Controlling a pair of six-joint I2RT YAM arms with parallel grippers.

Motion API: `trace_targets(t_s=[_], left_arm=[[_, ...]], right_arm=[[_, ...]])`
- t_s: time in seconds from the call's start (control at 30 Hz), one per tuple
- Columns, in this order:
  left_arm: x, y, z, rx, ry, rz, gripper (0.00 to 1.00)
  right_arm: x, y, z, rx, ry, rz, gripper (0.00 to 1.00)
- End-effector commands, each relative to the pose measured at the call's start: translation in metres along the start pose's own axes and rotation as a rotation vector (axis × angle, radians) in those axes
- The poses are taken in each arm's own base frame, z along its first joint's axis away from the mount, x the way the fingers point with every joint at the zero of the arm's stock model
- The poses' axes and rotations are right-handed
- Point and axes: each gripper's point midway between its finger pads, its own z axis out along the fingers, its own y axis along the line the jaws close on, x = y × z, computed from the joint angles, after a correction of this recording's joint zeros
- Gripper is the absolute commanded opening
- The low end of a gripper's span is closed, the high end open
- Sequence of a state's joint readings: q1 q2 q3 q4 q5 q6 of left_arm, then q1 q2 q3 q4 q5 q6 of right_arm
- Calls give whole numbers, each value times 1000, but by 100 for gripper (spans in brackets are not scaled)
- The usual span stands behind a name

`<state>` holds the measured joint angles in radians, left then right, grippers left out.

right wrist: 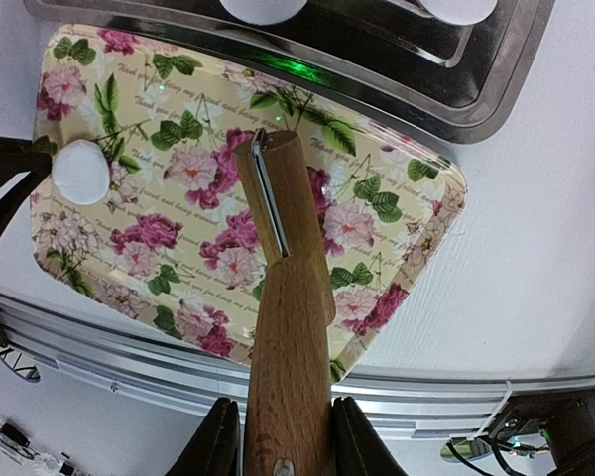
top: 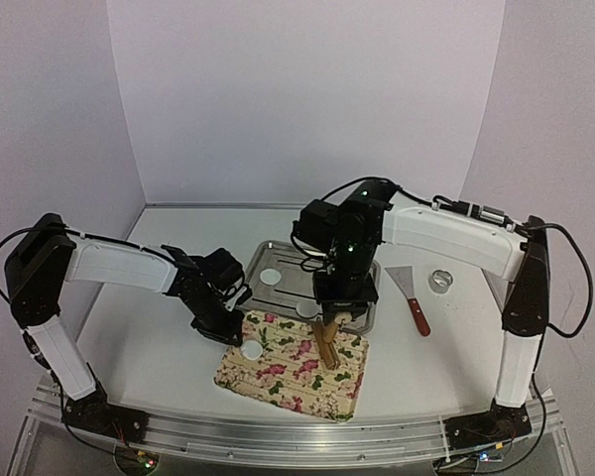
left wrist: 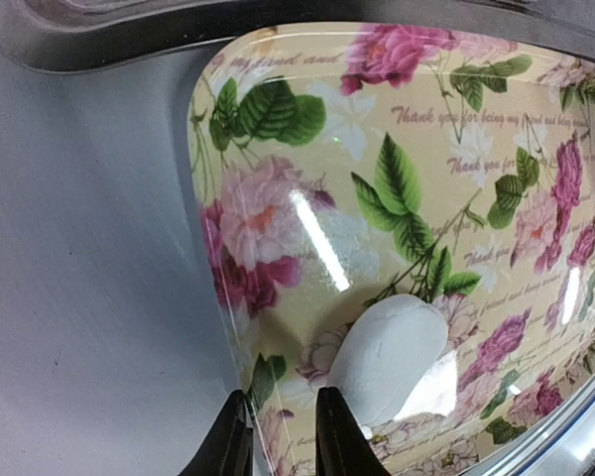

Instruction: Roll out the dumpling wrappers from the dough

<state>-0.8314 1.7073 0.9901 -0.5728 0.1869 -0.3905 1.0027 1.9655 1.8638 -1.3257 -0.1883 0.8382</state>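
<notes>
A small thick white round of dough lies on the floral mat near its left edge. My left gripper is open, its fingers slightly apart over that mat edge, the dough just right of them and untouched. My right gripper is shut on a wooden rolling pin, held tilted over the mat's middle. Two dumpling wrappers lie in the metal tray behind the mat.
A scraper with a red handle and a metal ring cutter lie on the table to the right of the tray. The aluminium front rail runs just below the mat. White walls close in the back and sides.
</notes>
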Motion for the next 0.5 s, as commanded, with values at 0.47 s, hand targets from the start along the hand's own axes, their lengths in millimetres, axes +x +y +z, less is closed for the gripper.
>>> trace_targets(t_s=[0.47], left_arm=[[-9, -16, 5, 35, 24, -32, 53]], right_arm=[[-3, 28, -22, -149, -39, -113, 0]])
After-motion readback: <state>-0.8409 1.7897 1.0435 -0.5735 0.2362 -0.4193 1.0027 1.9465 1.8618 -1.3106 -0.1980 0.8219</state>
